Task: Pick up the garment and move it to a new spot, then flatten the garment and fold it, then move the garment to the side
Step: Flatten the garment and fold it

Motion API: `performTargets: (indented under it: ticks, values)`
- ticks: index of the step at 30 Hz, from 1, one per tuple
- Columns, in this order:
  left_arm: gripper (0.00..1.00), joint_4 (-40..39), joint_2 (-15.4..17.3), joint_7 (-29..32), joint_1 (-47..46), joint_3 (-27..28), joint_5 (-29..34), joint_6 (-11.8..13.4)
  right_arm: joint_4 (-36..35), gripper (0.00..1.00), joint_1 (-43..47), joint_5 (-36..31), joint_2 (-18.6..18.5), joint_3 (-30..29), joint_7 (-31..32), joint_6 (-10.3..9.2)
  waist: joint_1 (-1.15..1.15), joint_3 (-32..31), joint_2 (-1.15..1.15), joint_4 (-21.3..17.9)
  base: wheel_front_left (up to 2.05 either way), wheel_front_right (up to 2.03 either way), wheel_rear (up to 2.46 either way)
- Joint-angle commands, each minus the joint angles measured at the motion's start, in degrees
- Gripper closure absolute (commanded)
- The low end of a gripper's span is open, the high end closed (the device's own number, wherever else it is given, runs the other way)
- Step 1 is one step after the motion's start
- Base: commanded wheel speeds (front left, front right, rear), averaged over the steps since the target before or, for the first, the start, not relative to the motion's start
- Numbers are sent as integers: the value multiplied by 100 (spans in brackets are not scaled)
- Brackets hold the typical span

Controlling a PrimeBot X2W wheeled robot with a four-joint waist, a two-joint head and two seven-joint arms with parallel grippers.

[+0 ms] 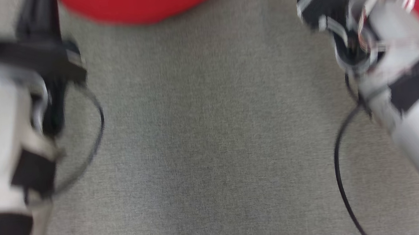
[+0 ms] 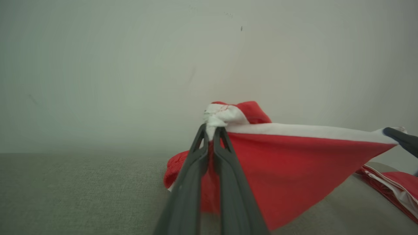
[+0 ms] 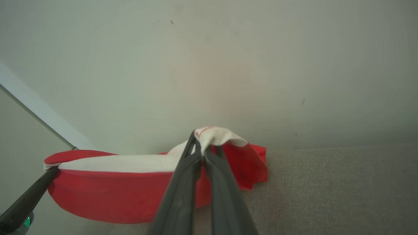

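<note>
Slippage as main risk: pinches on thin bunched white hem only, so any jerk or uneven pull between arms enough to tug a corner free and drop it. Also possible: over-stretch if spread wider; sagging belly of cloth dragging on grey fabric-covered counter (image 1: 211,133) and tucking under itself, spoiling the flatten. Head view badly blurred, so lay-down spot hard to judge.

Left end effector (image 2: 211,129): clamped tight on white-trimmed corner of red garment (image 2: 294,169). Hem bunched at 12 o'clock just past the tips, rest fanning toward 3–4 o'clock in left wrist view, out to other arm's fingertip (image 2: 400,137) at 3 o'clock.

Right end effector (image 3: 200,138): likewise pinched closed on opposite hem corner, garment running off toward 8–9 o'clock in right wrist view.

Garment slung between the two, hem taut, lower edge low over counter; contact or not, can't tell.

Second red-and-white cloth (image 2: 392,186) at 4 o'clock in left wrist view: snag risk if swung that way.
</note>
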Motion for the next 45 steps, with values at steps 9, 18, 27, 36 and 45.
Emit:
performTargets:
  ticks: [9,18,27,36,45]
  values:
    - [100,-1761,109,-14,2603,290,-358,770,-1392,100,2152,151,-632,234,-64,0,0,-825,-1,-207,0,0,0]
    - [100,-2500,102,-26,4731,113,37,1236,-2287,100,4308,106,-895,56,231,0,0,-1419,-1,-240,0,0,0]
    - [100,-2767,-1,-28,6116,258,531,1437,-3145,100,6132,-159,-1045,-342,1052,-1,0,-1889,-1,-205,0,0,0]
    - [100,-3029,32,-30,6765,469,727,1475,-3917,100,7477,-435,-741,-841,2006,-1,0,-2092,-1,-61,0,0,0]
    - [100,-3199,-121,-29,6695,496,896,1366,-4319,100,7316,-1087,-354,-1465,1953,-1,0,-2216,-1,-55,0,0,0]
